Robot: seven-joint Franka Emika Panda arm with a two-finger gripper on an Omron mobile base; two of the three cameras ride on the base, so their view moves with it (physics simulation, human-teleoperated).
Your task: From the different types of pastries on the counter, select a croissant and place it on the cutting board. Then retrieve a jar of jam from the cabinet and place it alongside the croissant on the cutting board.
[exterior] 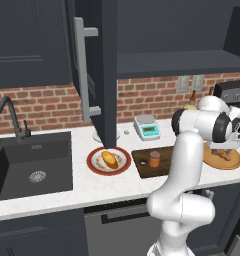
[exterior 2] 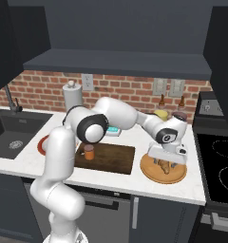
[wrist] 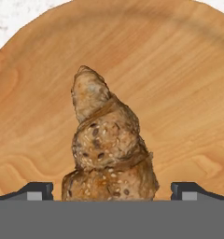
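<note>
Gripper (wrist: pixel 112 192) directly over croissant (wrist: pixel 109 149), jaws spread wide, one dark tip on each side of the pastry, neither tip touching it as far as visible. Croissant brown, ridged, flecked with seeds, lying on round light-tan wooden plate (wrist: pixel 179 93), narrow end pointing away from the hand. Not gripped.

From the right base view: gripper (exterior 2: pixel 167 161) low above the round wooden plate (exterior 2: pixel 149 172), croissant (exterior 2: pixel 165 166) just beneath it. Plate sitting on white counter (exterior 2: pixel 135 182), just beside the right end of the dark cutting board (exterior 2: pixel 113 159). Jar of jam (exterior 2: pixel 89 152) standing upright on the board's left part, well apart from the croissant.

From the left base view: jar of jam (exterior: pixel 154 159) on cutting board (exterior: pixel 142 165); left of the board, a red-rimmed plate (exterior: pixel 94 165) holding the golden-yellow bun (exterior: pixel 110 159). Black sink (exterior: pixel 32 170) further left. Behind the board, a small kitchen scale (exterior: pixel 147 126) against the brick wall (exterior: pixel 37 105). Above, cabinet door (exterior: pixel 104 70) swung open, grey bar handle (exterior: pixel 80 70) vertical.
</note>
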